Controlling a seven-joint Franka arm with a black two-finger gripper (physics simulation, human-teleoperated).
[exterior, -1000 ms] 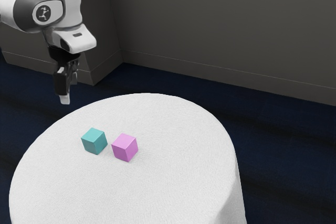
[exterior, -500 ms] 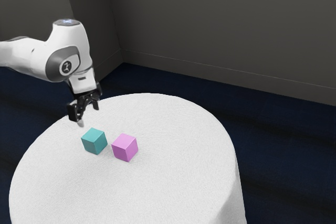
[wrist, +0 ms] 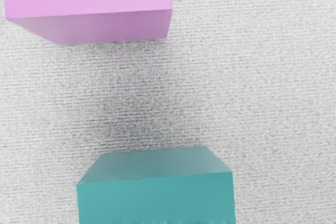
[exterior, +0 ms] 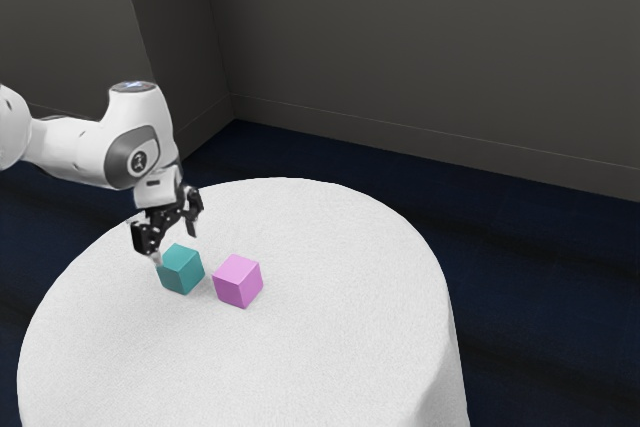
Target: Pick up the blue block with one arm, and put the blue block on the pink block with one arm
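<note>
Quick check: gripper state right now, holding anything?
Gripper: open, holding nothing, jaws spread just over the blue block.

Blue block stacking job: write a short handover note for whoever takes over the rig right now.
Gripper: open and empty, poised just above the blue block.
Blocks: the blue block sits on the table beside the pink block, with a small gap between them.
Done: nothing grasped or stacked yet.
Left: lower, close on the blue block, lift it, set it on the pink block.
</note>
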